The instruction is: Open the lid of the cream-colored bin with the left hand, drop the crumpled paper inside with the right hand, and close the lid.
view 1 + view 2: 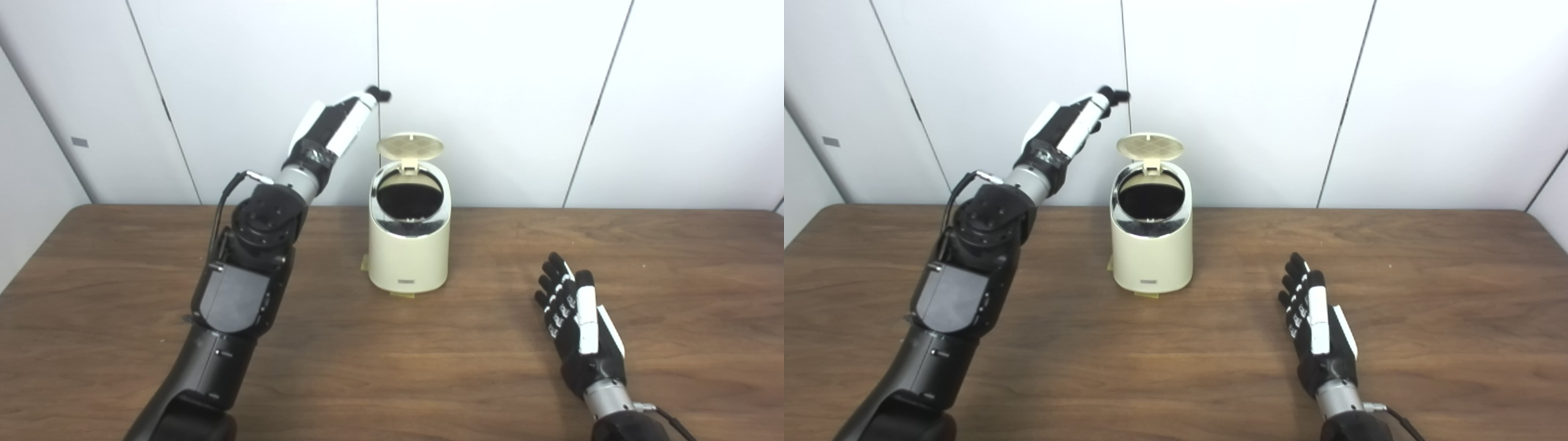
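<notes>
The cream bin (409, 245) stands near the table's (122, 257) far edge with its lid (410, 147) raised upright, interior dark and contents indiscernible, the left hand (334, 125) lifted beside the lid, grasping nothing, and the right hand (576, 318) empty, fingers extended, low over the table.

Note the cream-colored bin (409, 248): its body is a pale cream, and its lid (410, 147) is a slightly more yellow cream with a faint grid pattern on the underside. You will see a shiny silver ring (409, 211) around the opening, whose interior reads black. The desk (478, 355) is dark brown with a streaked wood grain. The left hand (340, 122) is black with white panels; the right hand (579, 321) is black with white panels too, its fingers (554, 288) black with small white marks. The wall (502, 92) is white, crossed by thin dark seams.
</notes>
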Controlling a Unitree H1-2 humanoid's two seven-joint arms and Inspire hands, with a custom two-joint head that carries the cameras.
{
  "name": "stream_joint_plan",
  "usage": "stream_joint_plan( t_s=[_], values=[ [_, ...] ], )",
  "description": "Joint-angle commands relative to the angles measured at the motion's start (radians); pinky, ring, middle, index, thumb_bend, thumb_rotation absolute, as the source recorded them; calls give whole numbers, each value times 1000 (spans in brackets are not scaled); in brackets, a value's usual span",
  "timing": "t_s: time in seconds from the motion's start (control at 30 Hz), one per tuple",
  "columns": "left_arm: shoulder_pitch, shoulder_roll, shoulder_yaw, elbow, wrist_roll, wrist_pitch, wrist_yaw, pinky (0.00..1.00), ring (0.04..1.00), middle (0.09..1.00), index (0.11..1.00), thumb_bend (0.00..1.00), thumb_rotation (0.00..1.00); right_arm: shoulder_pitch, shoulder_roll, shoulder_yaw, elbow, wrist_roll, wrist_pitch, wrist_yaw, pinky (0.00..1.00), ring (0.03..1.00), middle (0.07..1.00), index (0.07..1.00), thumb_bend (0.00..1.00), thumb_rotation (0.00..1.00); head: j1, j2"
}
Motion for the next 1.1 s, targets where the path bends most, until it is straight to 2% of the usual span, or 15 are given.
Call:
stream_joint_plan(
  t_s=[0.0,0.1,0.2,0.3,0.47,0.63,0.87,1.07],
  values=[
    [-65,24,-29,-9,91,-57,20,914,941,891,790,366,998,-19,4,1,9,-12,-23,-10,1000,1000,981,1000,644,1000,-1,2],
    [-57,37,-61,-16,146,-68,9,844,933,903,748,400,961,-25,4,-1,18,-19,-24,-19,1000,1000,977,1000,648,1000,-5,3],
    [-51,42,-75,-21,178,-79,-4,873,958,937,713,442,924,-30,3,-2,22,-27,-24,-29,1000,1000,974,1000,653,1000,-11,7],
    [-51,64,-113,-22,246,-118,-9,880,956,931,664,520,956,-33,5,-3,24,-33,-21,-35,1000,1000,979,1000,639,1000,-13,12],
    [-58,112,-191,-32,413,-185,-5,856,942,903,610,520,999,-34,2,-1,27,-50,-20,-42,1000,1000,976,1000,627,1000,-13,19],
    [-45,125,-201,-54,485,-215,-19,863,937,893,603,561,1000,-36,4,-3,26,-49,-5,-46,1000,1000,978,1000,624,1000,-23,35],
    [-29,141,-223,-89,607,-239,-44,865,935,881,609,544,1000,-35,11,-12,18,-42,23,-61,1000,1000,970,1000,639,1000,-30,53],
    [9,148,-239,-95,676,-282,-54,910,933,867,629,503,1000,-33,4,-6,17,-70,6,-72,1000,1000,967,1000,623,1000,-34,65]
  ],
)
